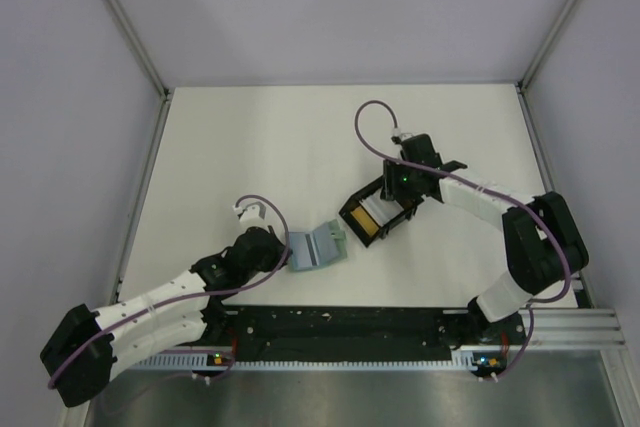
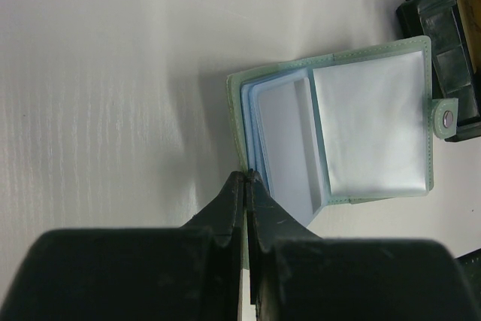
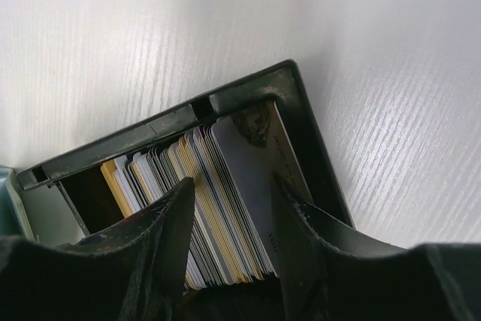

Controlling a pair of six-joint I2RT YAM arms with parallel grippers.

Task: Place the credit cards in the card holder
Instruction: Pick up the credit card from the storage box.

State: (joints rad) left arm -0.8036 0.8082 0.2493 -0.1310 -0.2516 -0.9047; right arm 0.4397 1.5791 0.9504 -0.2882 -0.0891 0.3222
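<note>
L fingers [image 2: 222, 217] closed, tips on card holder [image 2: 372, 122] edge; R fingers [image 3: 169, 232] part-spread astride credit cards [image 3: 239, 162].

The credit cards [image 3: 239, 193] are glossy plastic, the card holder [image 2: 372, 122] shiny-sleeved

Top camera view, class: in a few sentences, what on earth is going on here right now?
Two robot arms are working over a white table. The left gripper is shut, its tips at the edge of the green card holder, which lies open and flat. The right gripper is open, its fingers straddling the credit cards that stand packed in a black box beside the holder. No card shows outside the box.
</note>
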